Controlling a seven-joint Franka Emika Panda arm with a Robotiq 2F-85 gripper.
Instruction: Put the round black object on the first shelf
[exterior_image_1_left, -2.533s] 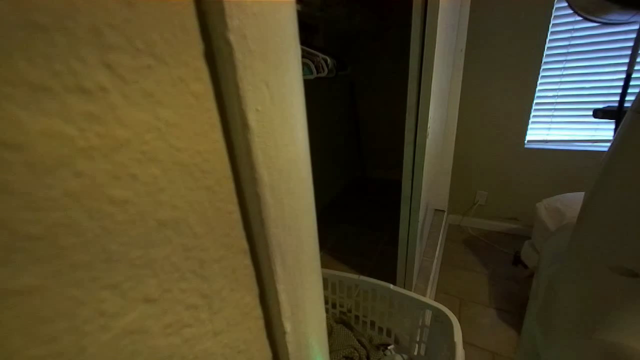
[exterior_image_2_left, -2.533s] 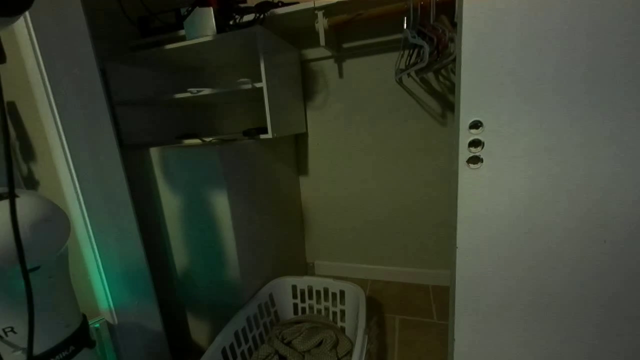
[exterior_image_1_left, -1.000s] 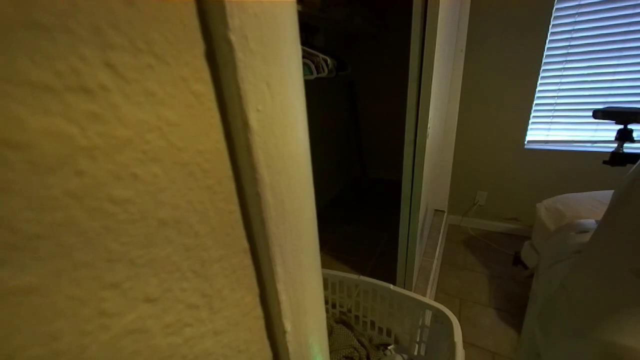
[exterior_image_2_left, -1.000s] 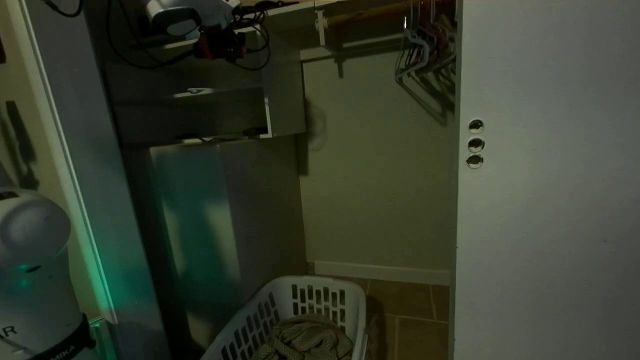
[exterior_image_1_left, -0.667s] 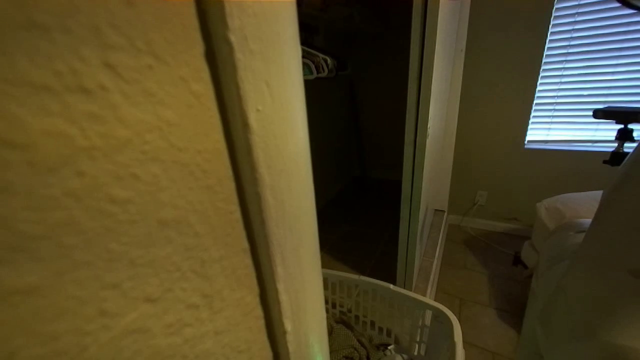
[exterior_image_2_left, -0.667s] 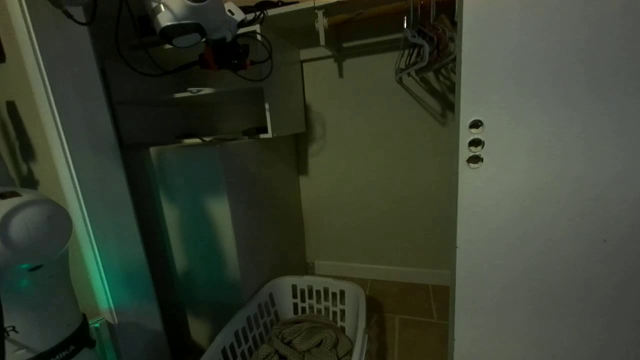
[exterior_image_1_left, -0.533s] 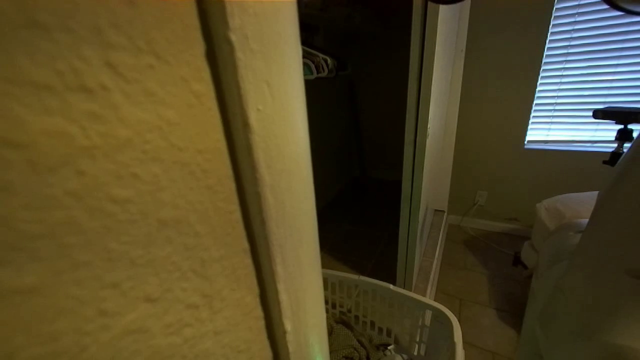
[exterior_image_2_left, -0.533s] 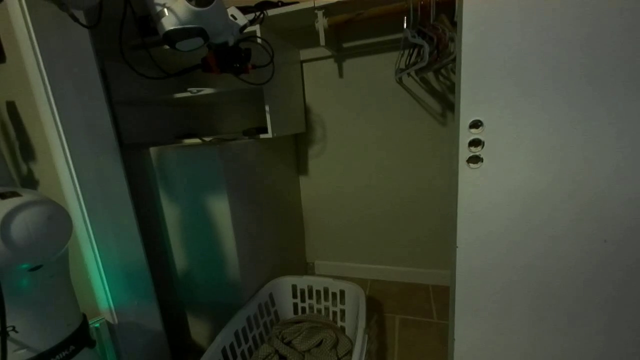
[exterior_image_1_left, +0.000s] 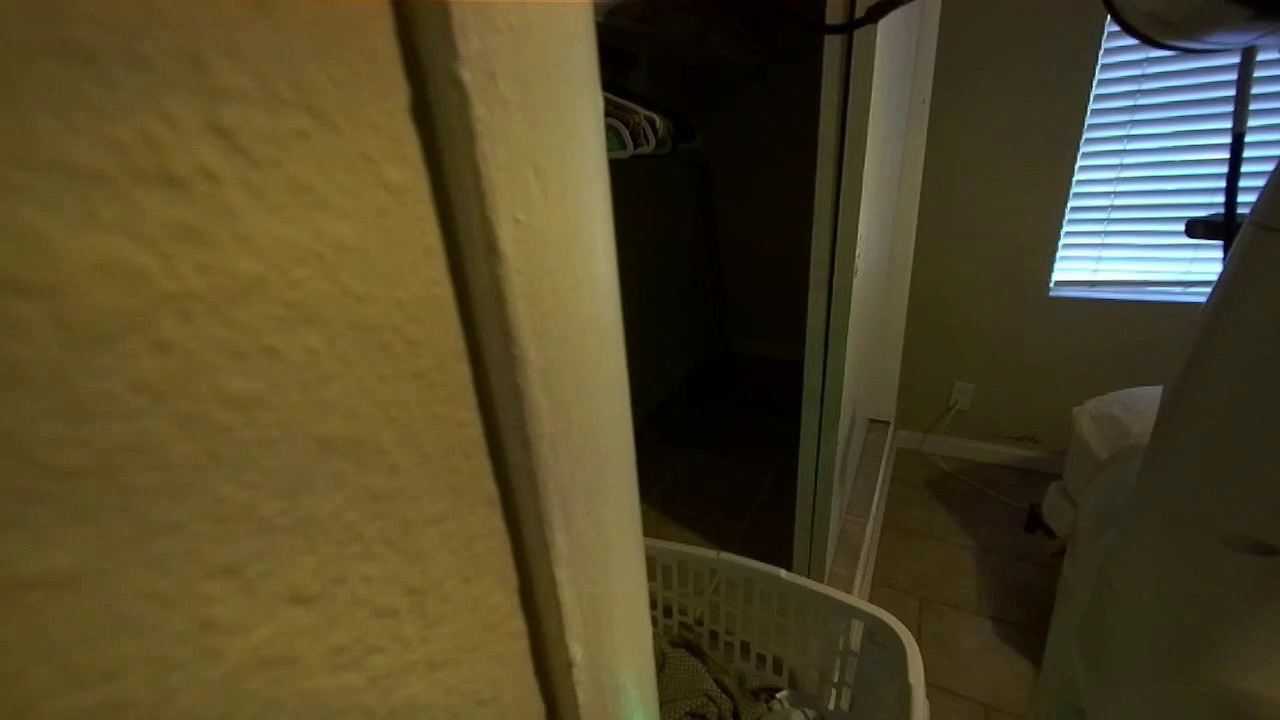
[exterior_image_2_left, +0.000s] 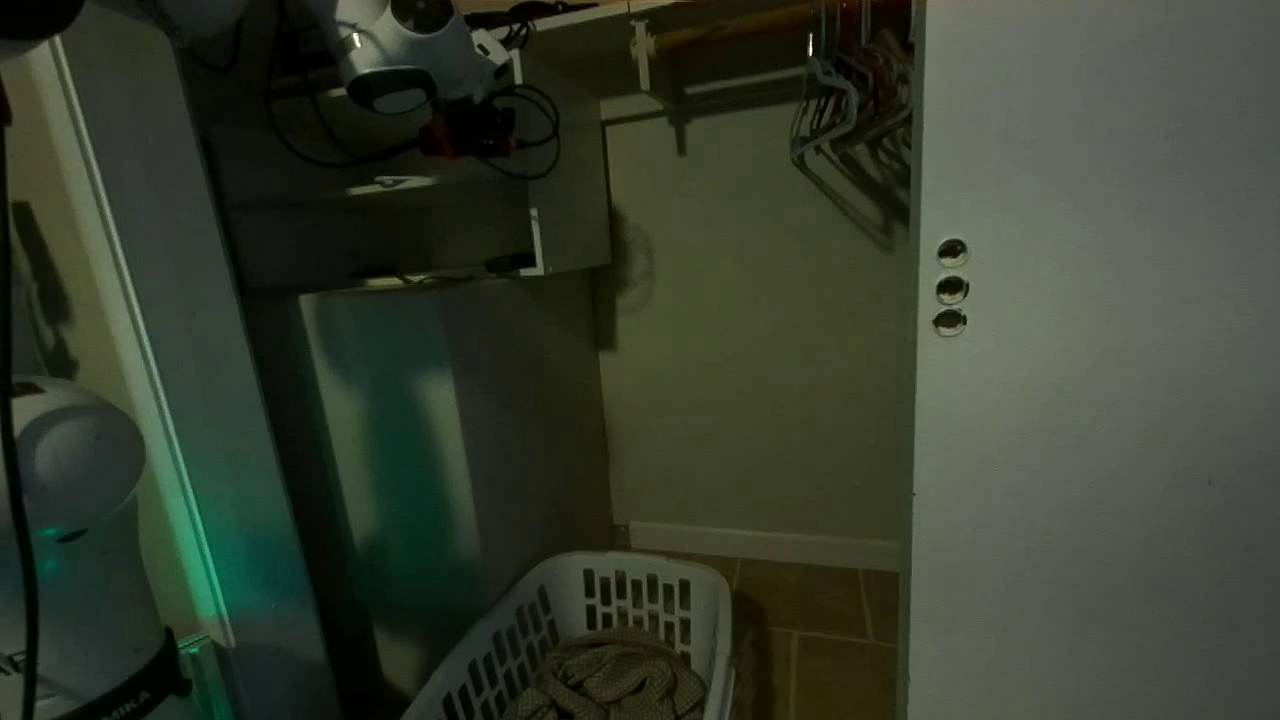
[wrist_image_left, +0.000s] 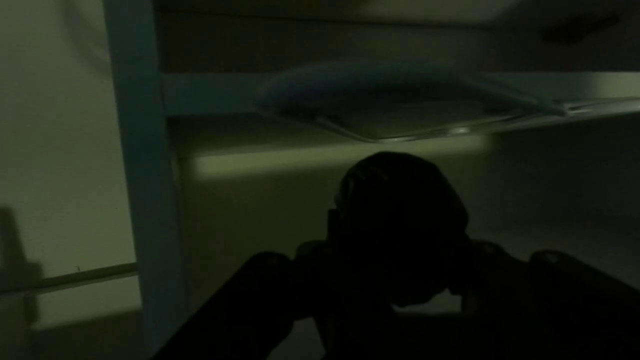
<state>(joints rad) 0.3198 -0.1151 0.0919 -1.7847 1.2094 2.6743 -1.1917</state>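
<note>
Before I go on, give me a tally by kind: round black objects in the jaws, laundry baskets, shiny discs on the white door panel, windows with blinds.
Round black object: 1
Laundry basket, same one in both exterior views: 1
Shiny discs: 3
Window with blinds: 1
Total: 6

The round black object (wrist_image_left: 400, 200) is seen only in silhouette, held near the edge of a shelf (wrist_image_left: 210, 95). Whether they touch cannot be told.
</note>
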